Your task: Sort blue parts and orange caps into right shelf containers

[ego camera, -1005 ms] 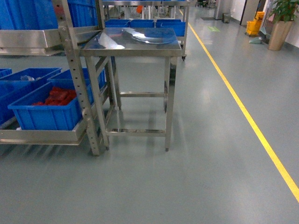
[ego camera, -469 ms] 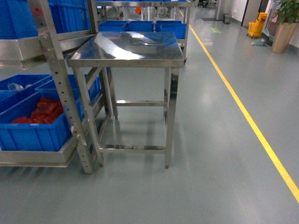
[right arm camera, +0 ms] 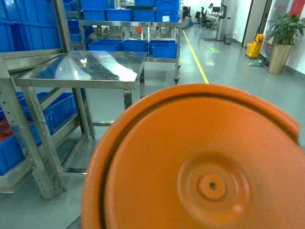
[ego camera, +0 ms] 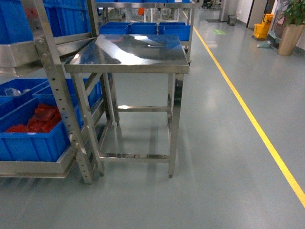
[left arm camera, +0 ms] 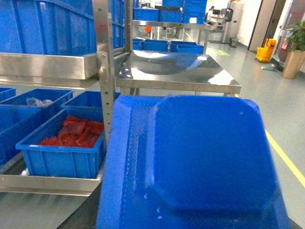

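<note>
1. Steel table (ego camera: pixel 128 50) fills the middle of the head view; no grippers show.
2. Left wrist view: a blue part (left arm camera: pixel 200 157) fills the bottom, likely carried. Jaws hidden, cannot tell.
3. Right wrist view: an orange cap (right arm camera: pixel 200 162) blocks the bottom. Jaws hidden too.

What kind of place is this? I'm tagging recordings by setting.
Most likely a factory or warehouse floor: steel shelving loaded with blue bins of red parts, a stainless work table, and a yellow lane line painted on the smooth grey floor.
</note>
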`<state>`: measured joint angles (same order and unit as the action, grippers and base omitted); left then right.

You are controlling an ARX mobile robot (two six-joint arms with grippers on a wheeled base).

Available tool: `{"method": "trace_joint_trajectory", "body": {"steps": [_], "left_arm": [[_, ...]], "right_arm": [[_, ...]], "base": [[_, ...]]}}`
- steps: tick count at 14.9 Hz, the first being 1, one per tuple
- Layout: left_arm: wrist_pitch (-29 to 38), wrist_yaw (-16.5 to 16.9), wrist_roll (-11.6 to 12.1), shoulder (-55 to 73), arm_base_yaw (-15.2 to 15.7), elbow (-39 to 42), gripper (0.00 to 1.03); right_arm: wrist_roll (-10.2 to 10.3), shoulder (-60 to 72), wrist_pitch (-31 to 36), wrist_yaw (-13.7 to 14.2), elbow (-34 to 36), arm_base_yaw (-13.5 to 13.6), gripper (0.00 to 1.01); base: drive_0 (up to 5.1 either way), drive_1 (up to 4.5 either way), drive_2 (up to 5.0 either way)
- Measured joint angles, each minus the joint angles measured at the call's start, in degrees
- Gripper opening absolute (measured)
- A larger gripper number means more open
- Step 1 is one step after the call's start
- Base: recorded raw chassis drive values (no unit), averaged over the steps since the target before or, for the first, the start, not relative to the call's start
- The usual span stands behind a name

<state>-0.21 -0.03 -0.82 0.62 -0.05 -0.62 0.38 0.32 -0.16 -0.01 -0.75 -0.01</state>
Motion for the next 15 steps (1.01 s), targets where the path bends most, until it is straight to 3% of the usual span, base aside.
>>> {"method": "trace_joint_trajectory", "body": {"steps": [15], "left_arm": [[0.26, 0.02, 0.02, 0.00, 0.00, 0.00, 0.42]], "right_arm": [[0.00, 0.00, 0.15, -0.02, 0.00, 0.00, 0.45]], "base": [[-0.1, 4.19, -4.3]]}}
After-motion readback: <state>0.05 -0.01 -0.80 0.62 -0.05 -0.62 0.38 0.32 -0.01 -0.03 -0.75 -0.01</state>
